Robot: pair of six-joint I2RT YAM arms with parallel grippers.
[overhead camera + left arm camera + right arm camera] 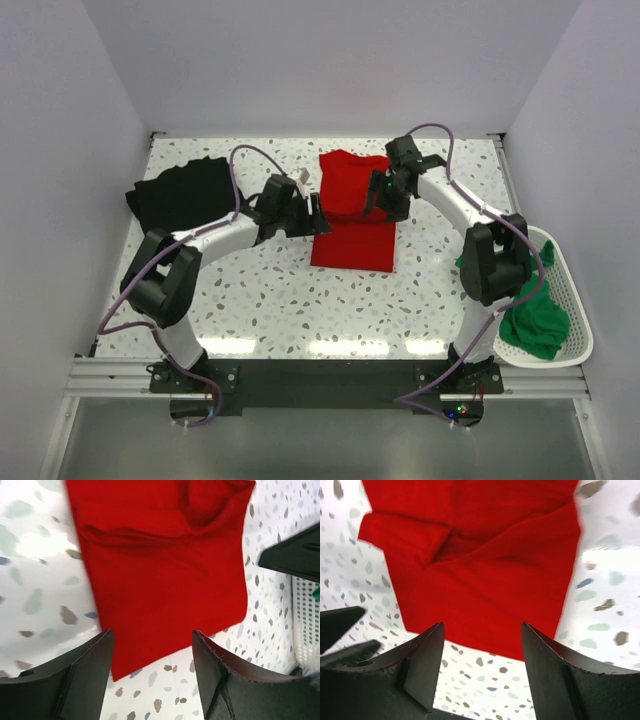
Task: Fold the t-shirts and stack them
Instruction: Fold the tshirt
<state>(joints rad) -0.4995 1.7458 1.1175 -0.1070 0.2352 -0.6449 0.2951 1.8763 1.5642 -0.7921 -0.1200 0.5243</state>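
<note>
Toward the middle of the far edge of the bench, the red t-shirt is lying partly folded. Its nearer part is doubled into a neat rectangle and its farther part is rumpled, with a sleeve tucked in.

Left gripper is hovering at the shirt's left edge and right gripper at its right edge. Both are standing with jaws apart, gripping nothing.

Black t-shirt is lying flat at the far left corner. Green t-shirt is spilling over the white basket at the near right corner.

Risk, as I am judging it: pinching only the top layer would be pulling the fold apart, and uneven lifts would be skewing it.

Bench top is showing as glossy white speckled stone pattern, glaring under the light. Plain white walls are enclosing three sides.
</note>
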